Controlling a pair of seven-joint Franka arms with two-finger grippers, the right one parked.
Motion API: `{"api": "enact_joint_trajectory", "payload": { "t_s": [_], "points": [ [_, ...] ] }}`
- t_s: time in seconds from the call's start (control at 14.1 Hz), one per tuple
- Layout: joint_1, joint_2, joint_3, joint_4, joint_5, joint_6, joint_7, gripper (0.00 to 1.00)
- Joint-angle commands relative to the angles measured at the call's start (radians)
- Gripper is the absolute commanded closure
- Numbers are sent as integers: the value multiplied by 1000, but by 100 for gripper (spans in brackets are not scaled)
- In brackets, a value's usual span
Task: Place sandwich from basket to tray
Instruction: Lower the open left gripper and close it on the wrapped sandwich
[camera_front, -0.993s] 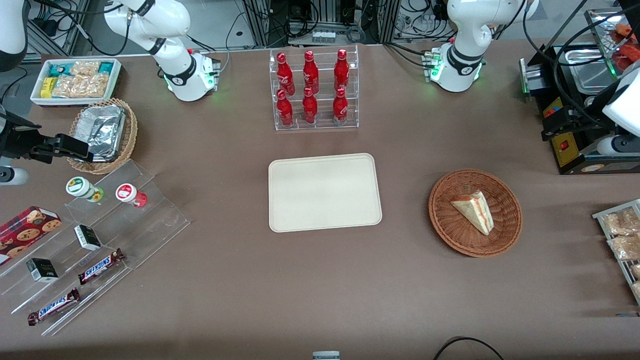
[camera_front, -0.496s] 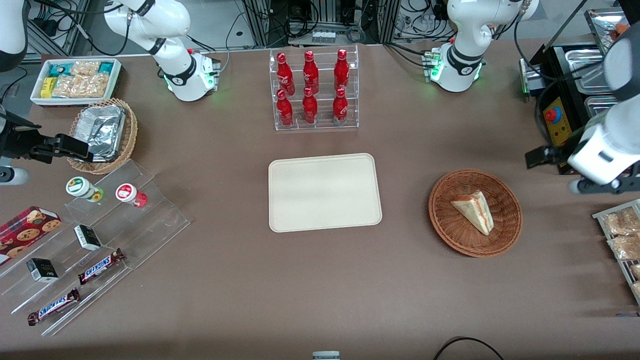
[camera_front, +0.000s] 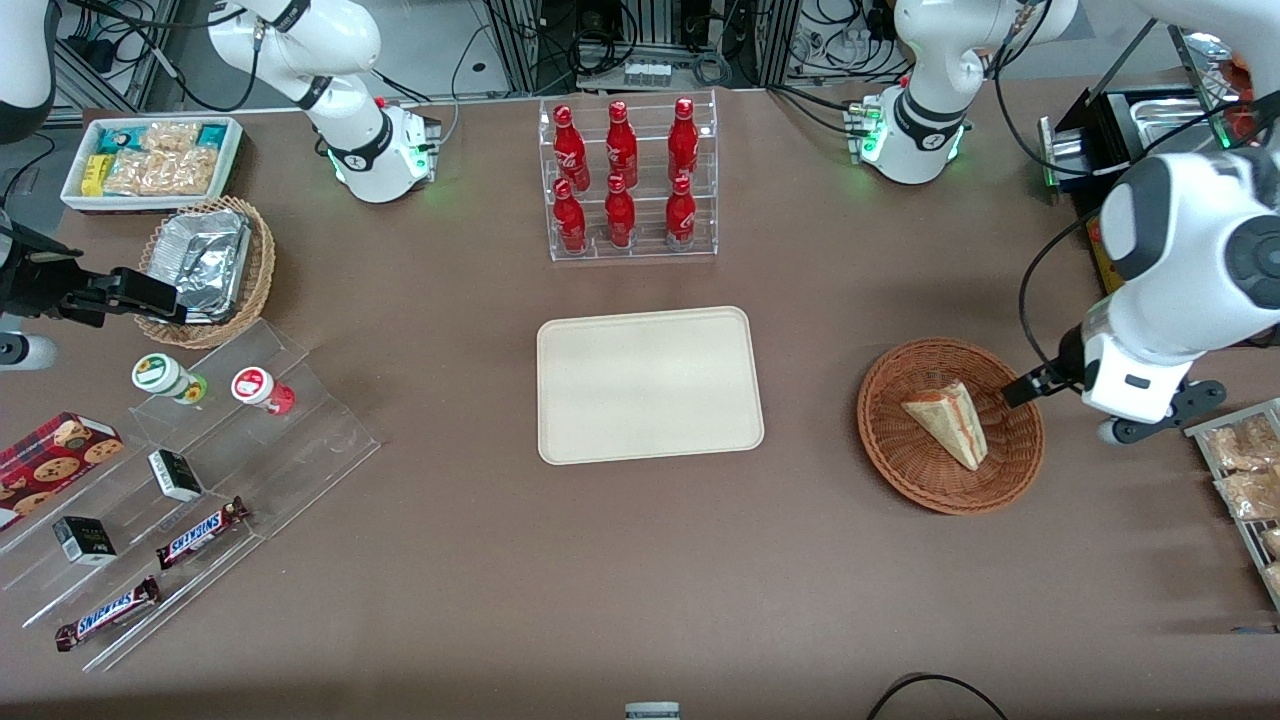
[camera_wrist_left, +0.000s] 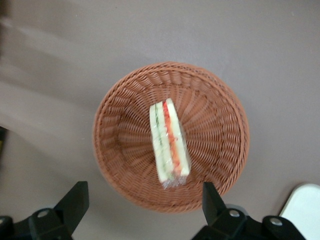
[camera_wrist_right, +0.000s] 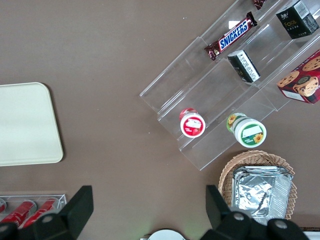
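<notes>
The sandwich (camera_front: 950, 422), a pale wedge with red and pink layers, lies in the round reddish-brown wicker basket (camera_front: 895, 455). The cream tray (camera_front: 650, 385) lies bare at the table's middle, beside the basket. My left gripper (camera_front: 1028, 387) hangs above the basket's rim on the working arm's side, one dark finger showing. In the left wrist view the gripper (camera_wrist_left: 142, 200) is open wide and empty, its fingertips (camera_wrist_left: 76, 199) straddling the basket's edge (camera_wrist_left: 120, 150), the sandwich (camera_wrist_left: 169, 145) just ahead of them. A tray corner (camera_wrist_left: 306, 210) shows there too.
A clear rack of red bottles (camera_front: 625, 180) stands farther from the camera than the tray. A wire rack of snack packets (camera_front: 1245, 480) lies close to the gripper. A foil-filled tan basket (camera_front: 205, 265), a white snack bin (camera_front: 150, 160) and an acrylic snack stand (camera_front: 190, 470) lie toward the parked arm's end.
The left arm has swung in from the working arm's end of the table and come down over the basket's rim. Sandwich, basket and tray have not moved.
</notes>
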Motion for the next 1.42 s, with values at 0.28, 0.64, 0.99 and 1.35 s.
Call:
{"api": "enact_joint_trajectory", "payload": {
  "t_s": [0.28, 0.64, 0.99, 1.35],
  "points": [
    [-3, -40, -24, -293, 1, 389, -200, 0],
    [-4, 1, -29, -307, 1, 403, -202, 0],
    [-4, 30, -38, -315, 0, 440, -202, 0],
    [-3, 67, -39, -343, 0, 526, -208, 0]
  ]
}}
